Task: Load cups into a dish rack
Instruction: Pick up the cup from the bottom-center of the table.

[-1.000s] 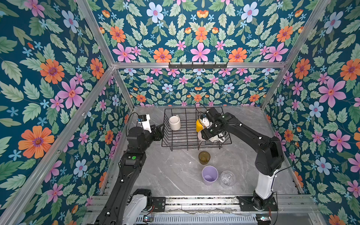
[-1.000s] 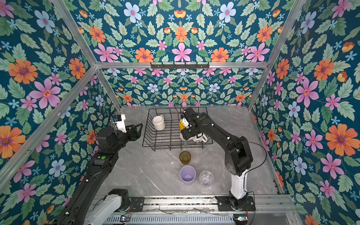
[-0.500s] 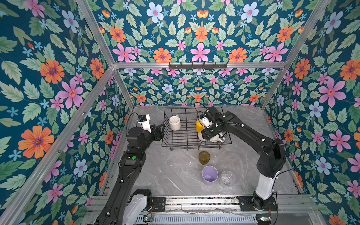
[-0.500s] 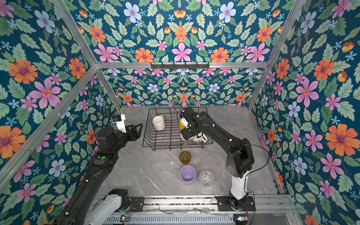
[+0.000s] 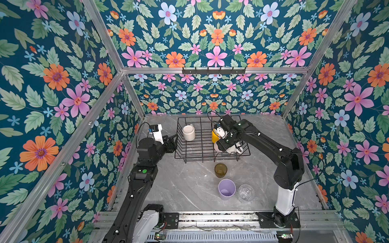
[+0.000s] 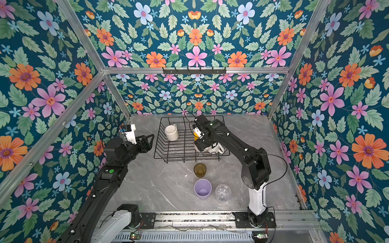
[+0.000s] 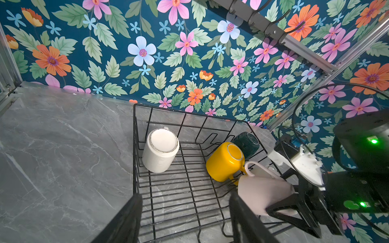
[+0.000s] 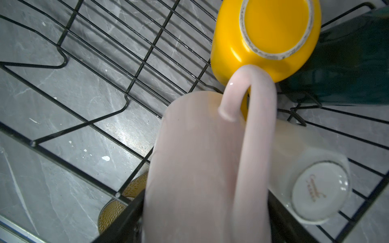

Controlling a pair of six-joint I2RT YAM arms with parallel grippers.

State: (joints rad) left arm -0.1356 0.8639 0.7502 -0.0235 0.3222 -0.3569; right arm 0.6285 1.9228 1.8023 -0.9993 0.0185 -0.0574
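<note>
Right gripper [image 8: 206, 195] is clamped on the pale pink mug [image 8: 189, 147], one finger on each side of the body, holding it down inside the dish rack [image 5: 202, 147]. The mug's handle points away from the gripper, right up by the yellow mug [image 8: 263, 31], which sits bottom-up; can't tell if they actually touch. Just past the yellow one is a dark green mug [image 8: 347, 63], and a white mug [image 8: 311, 178] lies tipped just beside the pink one. Further off, in the rack's opposite far corner, is an upside-down cream mug [image 7: 161, 151]. Outside the rack, on the table [image 5: 179, 189], are the olive-brown glass [image 5: 220, 170], then the lilac tumbler [image 5: 226, 189] and clear glass [image 5: 245, 192]. Left gripper [image 7: 185, 195] hangs at the rack's edge, jaws spread, holding nothing.
</note>
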